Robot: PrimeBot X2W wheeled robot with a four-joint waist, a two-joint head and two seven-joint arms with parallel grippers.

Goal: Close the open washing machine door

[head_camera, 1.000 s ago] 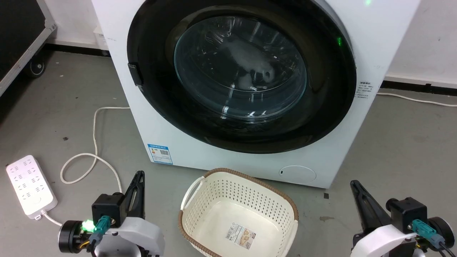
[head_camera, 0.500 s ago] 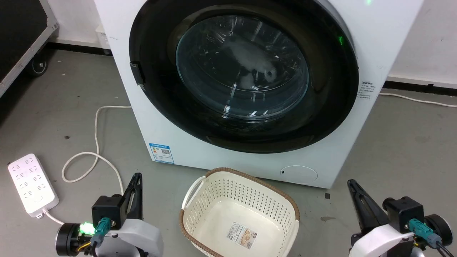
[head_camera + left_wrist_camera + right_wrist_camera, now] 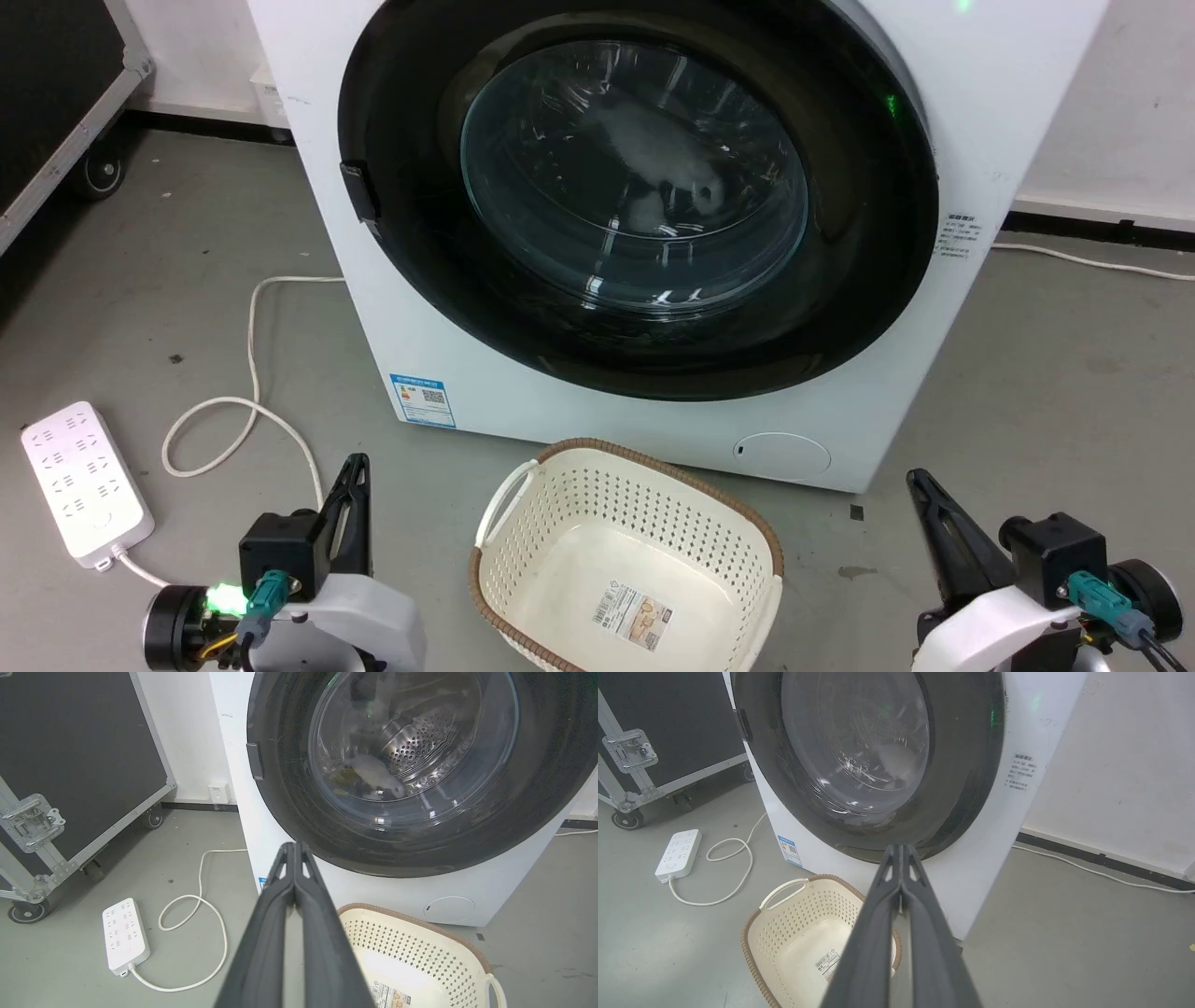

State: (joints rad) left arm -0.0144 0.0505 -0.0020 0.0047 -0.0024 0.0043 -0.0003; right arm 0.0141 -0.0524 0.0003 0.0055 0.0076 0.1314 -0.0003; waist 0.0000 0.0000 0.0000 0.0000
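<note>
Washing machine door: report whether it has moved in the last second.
No. The washing machine door keeps its place against the blue label; the slight shift of the whole view is the camera's.

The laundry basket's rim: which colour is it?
Brown rim on a cream basket; clearest in head view.

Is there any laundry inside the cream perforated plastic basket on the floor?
No; the cream perforated basket holds just a paper label on its bottom.
</note>
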